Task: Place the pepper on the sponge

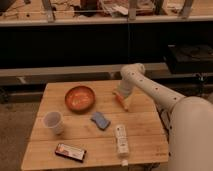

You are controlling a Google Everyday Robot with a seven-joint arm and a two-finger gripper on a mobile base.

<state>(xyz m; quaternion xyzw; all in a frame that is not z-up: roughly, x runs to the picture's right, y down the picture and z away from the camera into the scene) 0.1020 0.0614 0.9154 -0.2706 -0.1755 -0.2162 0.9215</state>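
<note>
Wooden and pale, the surface stands in front of a dark rack of shelves. Toward its far right part is the pepper, a slim orange-red thing slanting down toward the near edge. Right at its upper end is the claw, coming down from the white arm that reaches in from the right. From where I stand I cannot tell whether the claw is clamped on the pepper or not, nor whether the pepper is off the wood or lying on it. The sponge, a small blue pad, lies nearer the front and to the left of the pepper, apart from it, about mid-surface and turned at a slant. Just right of the sponge and closer to the front edge lies a white bottle, set lengthwise front to back, near the sponge but not touching it. Left of the pepper and well apart from it stands a round orange-brown bowl, behind the sponge. A pale translucent cup stands upright near the left edge, in front of the bowl. A flat black-and-orange packet lies by the near left corner. The robot's bulky white body fills the lower right, beside the surface.
</note>
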